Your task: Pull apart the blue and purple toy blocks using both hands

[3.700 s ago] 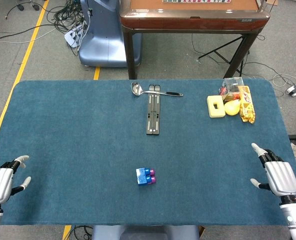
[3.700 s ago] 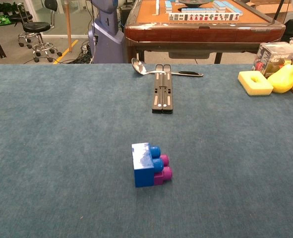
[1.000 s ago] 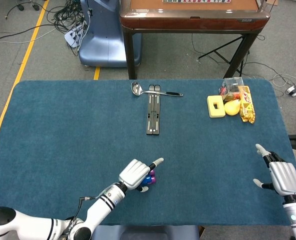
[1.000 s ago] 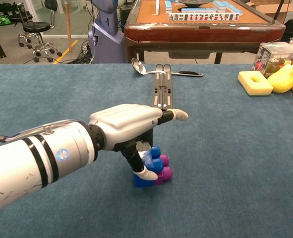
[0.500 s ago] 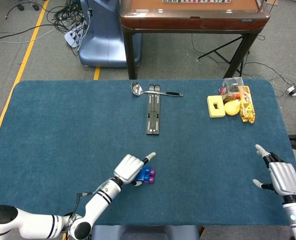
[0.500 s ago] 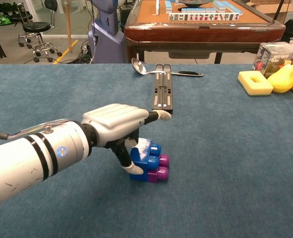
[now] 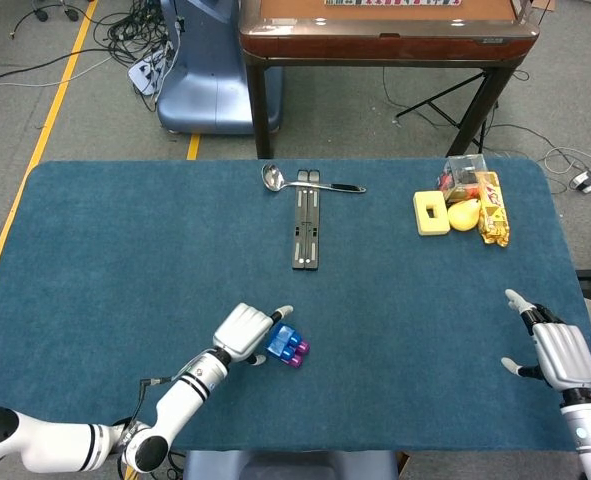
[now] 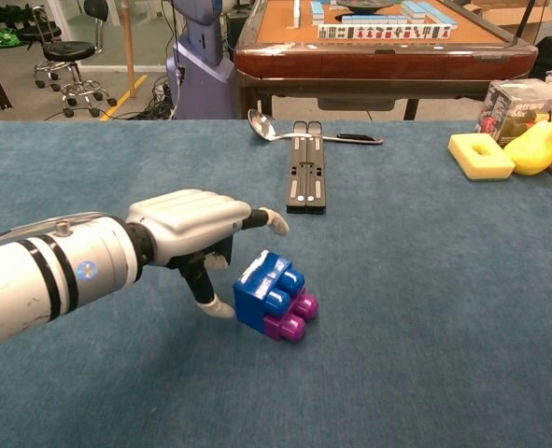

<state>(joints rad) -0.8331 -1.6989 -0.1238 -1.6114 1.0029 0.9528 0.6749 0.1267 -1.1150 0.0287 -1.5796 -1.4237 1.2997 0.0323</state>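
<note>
- Blue and purple toy blocks (image 8: 274, 299), joined as one piece, sit tilted on the blue table cloth (image 8: 425, 280) near the front edge, studs pointing to the right; the blue block (image 7: 281, 341) lies nearest the left hand and the purple one (image 7: 297, 351) shows at the lower right.
- Left hand (image 8: 193, 230) hovers just beside the blocks on their left, holding nothing: one finger points out past the far side of the blue block while the thumb curls down close to its side. I cannot tell whether any fingertip touches it. My judgement is that it stands here to take the blue half, so the purple end is left free.
- Right hand (image 7: 554, 348) waits near the right front edge, well apart from the blocks, fingers spread and holding nothing; only the head view shows it. It must come across before any pulling can start.
- Farther back, a black folded stand (image 8: 306, 175) lies lengthwise with a metal spoon (image 8: 299, 133) across its far end.
- At the far right corner sit a yellow sponge (image 8: 480, 155), a yellow pear-like toy (image 8: 531, 148) and snack packets (image 7: 489, 207), clear of the working space.
</note>
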